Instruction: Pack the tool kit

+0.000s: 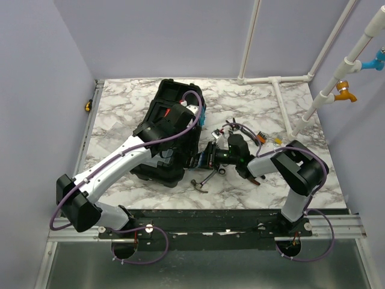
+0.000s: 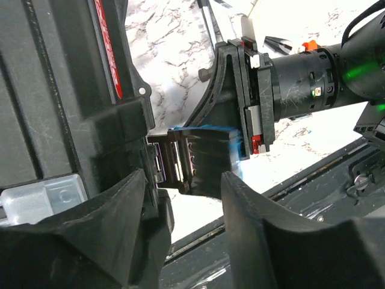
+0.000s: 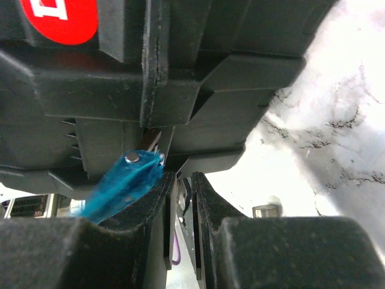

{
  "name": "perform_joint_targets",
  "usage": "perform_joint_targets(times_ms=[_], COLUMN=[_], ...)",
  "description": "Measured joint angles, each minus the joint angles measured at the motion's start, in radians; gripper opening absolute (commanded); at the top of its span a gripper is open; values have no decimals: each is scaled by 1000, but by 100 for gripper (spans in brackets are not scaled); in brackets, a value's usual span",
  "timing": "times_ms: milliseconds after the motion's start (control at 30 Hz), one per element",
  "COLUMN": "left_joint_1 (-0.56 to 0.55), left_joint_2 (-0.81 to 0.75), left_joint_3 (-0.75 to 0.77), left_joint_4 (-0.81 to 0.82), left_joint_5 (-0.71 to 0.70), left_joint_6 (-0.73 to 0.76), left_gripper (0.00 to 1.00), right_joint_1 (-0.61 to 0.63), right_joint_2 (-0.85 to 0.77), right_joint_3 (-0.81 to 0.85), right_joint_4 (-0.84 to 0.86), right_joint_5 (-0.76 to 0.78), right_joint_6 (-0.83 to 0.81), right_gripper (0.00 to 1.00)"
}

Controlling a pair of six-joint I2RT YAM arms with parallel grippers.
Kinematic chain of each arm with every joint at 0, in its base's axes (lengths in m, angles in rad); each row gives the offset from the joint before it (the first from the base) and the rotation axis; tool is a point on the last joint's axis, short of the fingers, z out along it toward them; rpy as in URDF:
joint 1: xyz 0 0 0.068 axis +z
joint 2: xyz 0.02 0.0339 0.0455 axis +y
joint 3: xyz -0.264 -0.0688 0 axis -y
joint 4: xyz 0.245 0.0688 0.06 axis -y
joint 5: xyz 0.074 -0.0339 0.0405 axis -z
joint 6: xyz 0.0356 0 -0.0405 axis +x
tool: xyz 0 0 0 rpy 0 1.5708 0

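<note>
The black toolbox (image 1: 174, 91) lies left of the table's middle, with my left arm stretched over it. In the left wrist view its red label plate (image 2: 108, 48) and clear-lidded compartment (image 2: 42, 192) show. My left gripper (image 2: 183, 180) is open beside the box's near corner, and nothing sits between its fingers. My right gripper (image 1: 208, 158) is slightly open beside the latch (image 2: 174, 164) at the box's right side; the right wrist view shows its fingertips (image 3: 183, 177) nearly together with nothing between them. A hammer (image 1: 202, 182) lies just in front of that gripper. Several small hand tools (image 1: 264, 137) lie to the right.
White pipes (image 1: 277, 79) run along the back right, with a blue tap (image 1: 376, 58) and an orange tap (image 1: 345, 90). A small yellow and black item (image 1: 88, 105) sits at the table's left edge. The black rail (image 1: 210, 218) lines the near edge.
</note>
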Motion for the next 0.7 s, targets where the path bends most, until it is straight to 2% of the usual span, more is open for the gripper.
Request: perform_joint_targets(times_ms=[500,700], left_joint_1=[-34,-6], left_joint_2=[-19,-102], left_joint_3=[42,54], left_joint_4=[-35,-84], left_joint_5=[-112,-183], left_joint_6=[20,42], left_gripper=[62,62], right_joint_1=[23,40], right_joint_2=[-70,-166], right_joint_3=[31,49], right_joint_4=[-126,-247], right_joint_5=[12,45], right_joint_6=[-27,-70], right_gripper=[18,15])
